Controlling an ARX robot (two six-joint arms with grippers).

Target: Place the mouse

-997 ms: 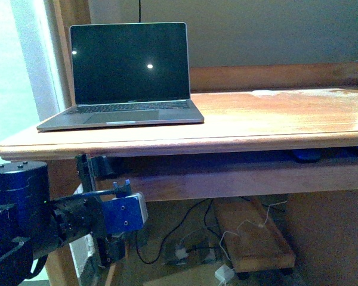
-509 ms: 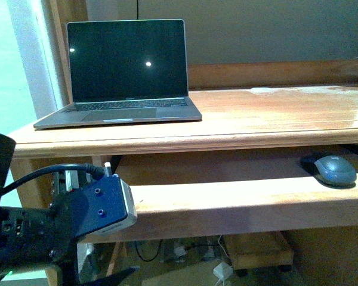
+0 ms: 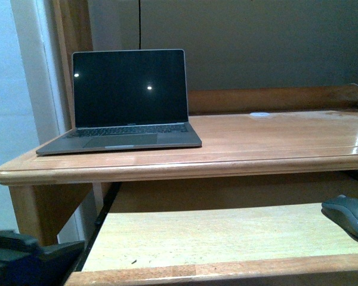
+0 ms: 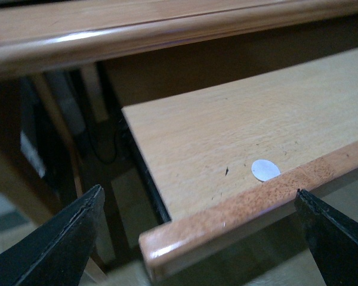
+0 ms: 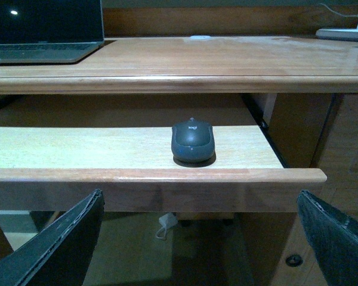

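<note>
L gripper (image 4: 198,190) low at tray (image 4: 244,205) front edge, fingers spread. R gripper (image 5: 198,192) spread too, facing mouse (image 5: 193,142) on tray. Disc (image 4: 265,170) seen only in L wrist view.

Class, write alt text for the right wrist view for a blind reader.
A dark grey mouse sits on the pull-out tray beneath the wooden desk. The right end effector is open, short of the tray, holding nothing. A laptop stands on the desk.

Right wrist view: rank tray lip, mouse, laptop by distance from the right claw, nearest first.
1. The tray lip, directly before the open right claw.
2. The mouse, just behind the lip, in line with the claw.
3. The laptop, far back on the desk.
</note>
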